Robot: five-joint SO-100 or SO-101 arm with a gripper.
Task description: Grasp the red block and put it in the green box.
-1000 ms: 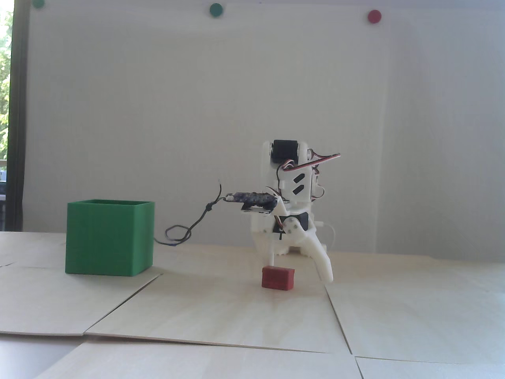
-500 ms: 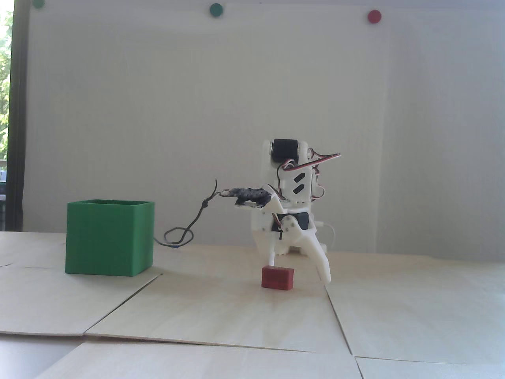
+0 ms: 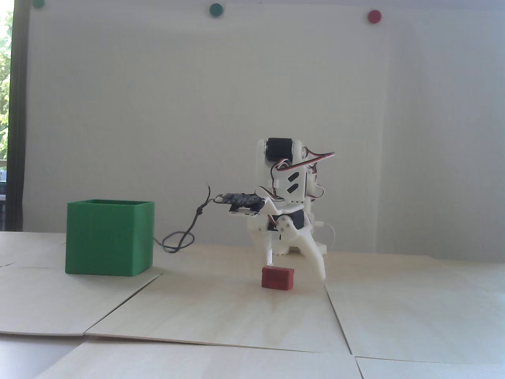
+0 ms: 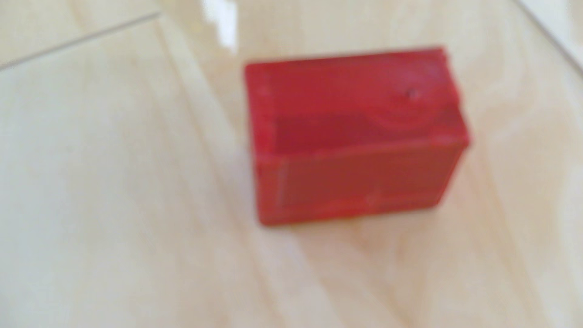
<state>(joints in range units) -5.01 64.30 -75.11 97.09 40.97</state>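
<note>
The gripper (image 3: 296, 270) hangs low over the table (image 3: 236, 312) with its jaws spread wide and nothing between them: in the fixed view one thin finger (image 3: 269, 257) ends just above and behind the left top corner of the red block (image 3: 277, 278), while the broad finger (image 3: 317, 262) slants down to a tip off the block's right end, clear of it. So the block lies just below and slightly in front of the open jaws, resting flat on the table and touched by neither finger as far as this view shows. Its long axis runs left to right in the fixed view, roughly along the line joining the two fingertips (which means the jaws would close on its short ends, the wider span). In the wrist view the block (image 4: 353, 138) sits right of centre, blurred, with no finger clearly visible. The grasp looks not yet made; the next move likely needs a small drop and forward shift. The green box (image 3: 109, 238) stands well apart to the gripper's left in the fixed view.
</note>
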